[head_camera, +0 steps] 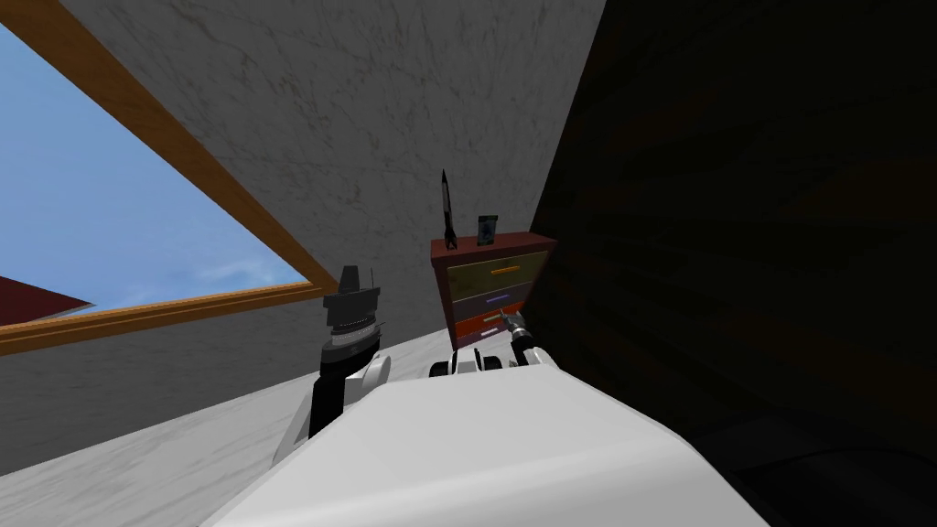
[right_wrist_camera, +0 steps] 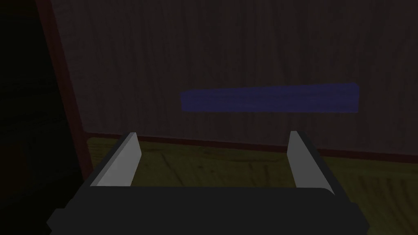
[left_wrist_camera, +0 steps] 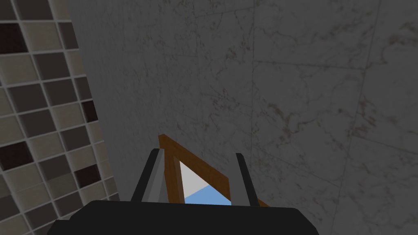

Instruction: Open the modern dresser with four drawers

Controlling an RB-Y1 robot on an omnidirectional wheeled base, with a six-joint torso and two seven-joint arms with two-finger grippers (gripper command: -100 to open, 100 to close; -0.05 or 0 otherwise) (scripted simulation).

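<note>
Dresser: red-brown frame (head_camera: 492, 243) with four drawers of different colours, set against the grey marbled wall (head_camera: 366, 110), ahead and slightly to my right.
Right pincer: (right_wrist_camera: 213, 134) fingers spread, nothing between them; it faces a dark drawer front (right_wrist_camera: 228, 53), just short of the blue-violet handle (right_wrist_camera: 269, 98); the olive drawer (right_wrist_camera: 245, 167) adjoins.
Left pincer: (left_wrist_camera: 198, 156) raised on my left, fingers apart, empty.
On top: slim dark pointed figure (head_camera: 447, 212) and small upright card (head_camera: 487, 230), print too small to read.
In the way: tall dark wood-grain panel (head_camera: 750, 229) hard against the dresser's right side.
Nearby: wood-framed window (head_camera: 110, 183), left.
</note>
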